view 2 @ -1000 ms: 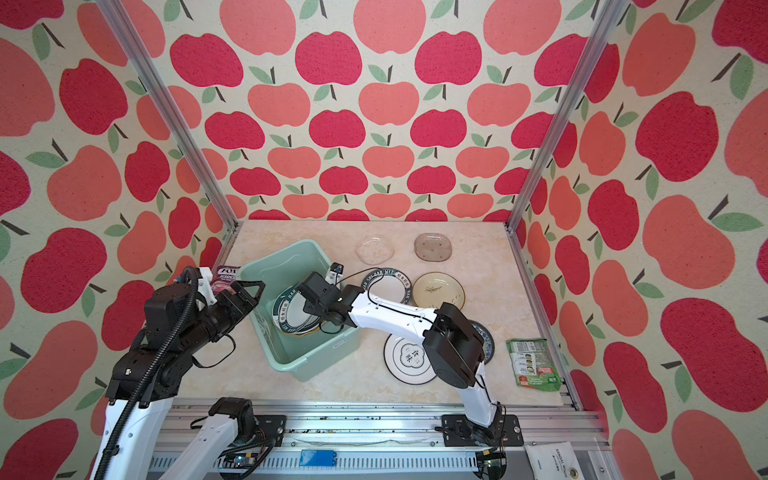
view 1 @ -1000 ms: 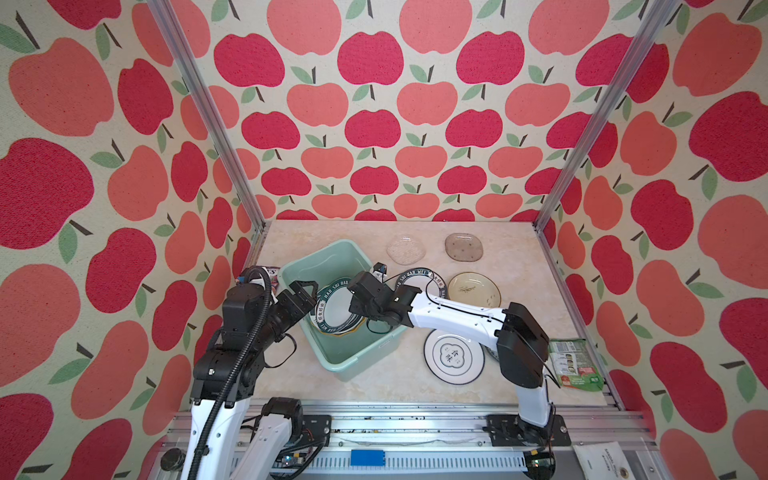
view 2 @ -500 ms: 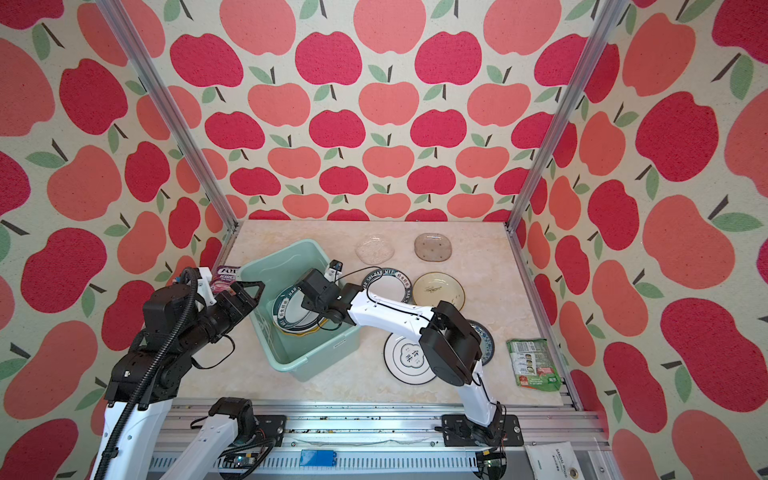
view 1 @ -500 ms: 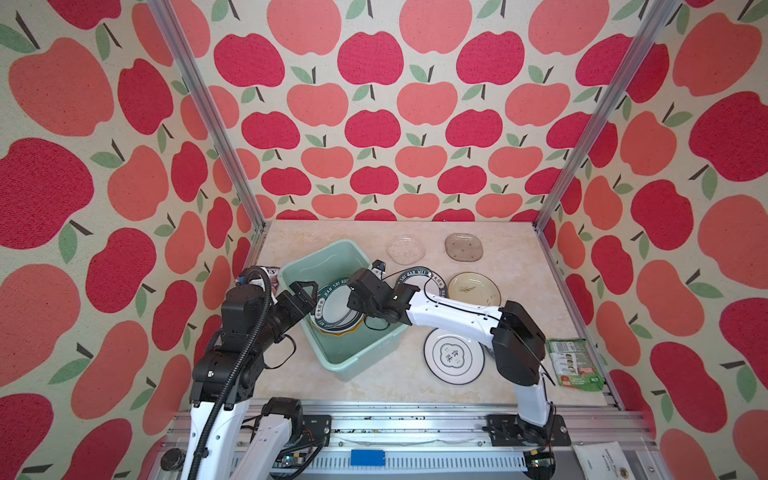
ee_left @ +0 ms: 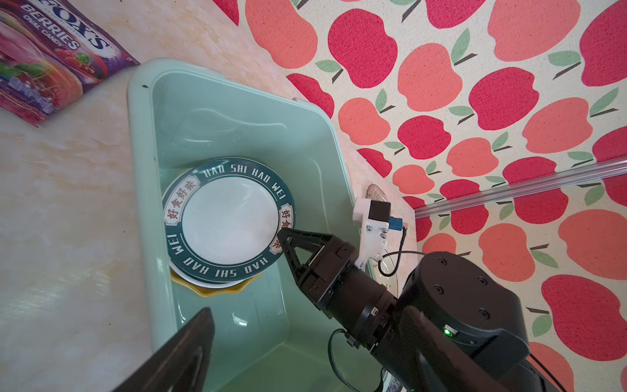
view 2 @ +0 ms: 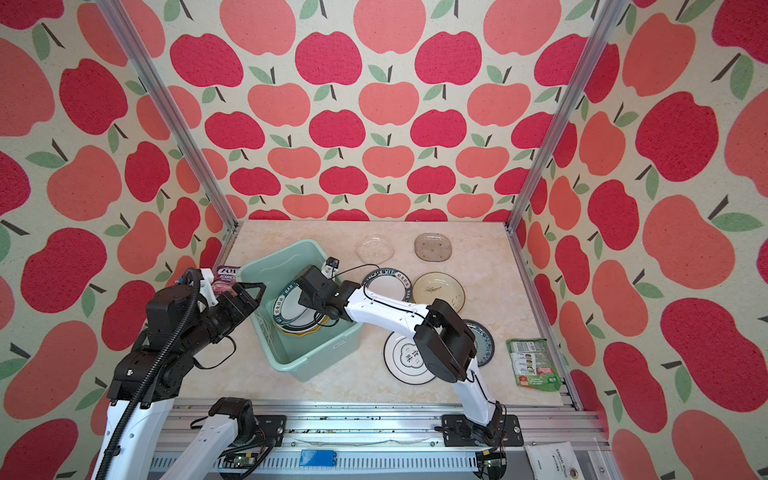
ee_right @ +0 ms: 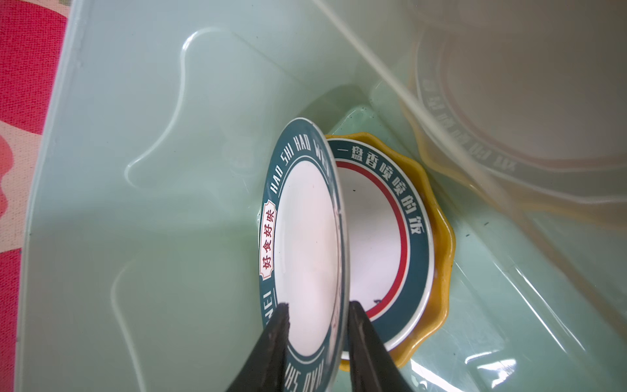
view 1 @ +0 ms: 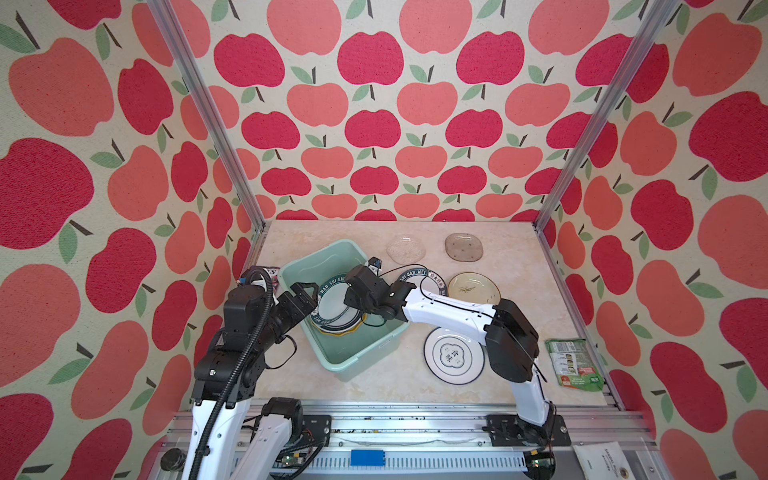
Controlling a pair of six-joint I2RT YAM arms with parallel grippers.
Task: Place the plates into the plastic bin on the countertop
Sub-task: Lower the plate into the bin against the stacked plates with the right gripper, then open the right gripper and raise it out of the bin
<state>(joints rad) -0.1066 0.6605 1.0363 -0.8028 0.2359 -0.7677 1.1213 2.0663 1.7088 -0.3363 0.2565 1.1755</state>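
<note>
Right jaws astride plate; 3 binned.

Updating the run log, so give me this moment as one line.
right gripper: open, straddling lettered plate rim | plate: on red-ringed plate, in plastic bin | left gripper: open, empty, at bin edge

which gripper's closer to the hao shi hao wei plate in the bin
Right. The right gripper straddles the plate's rim inside the bin; the left gripper hovers at the bin's edge.
</note>
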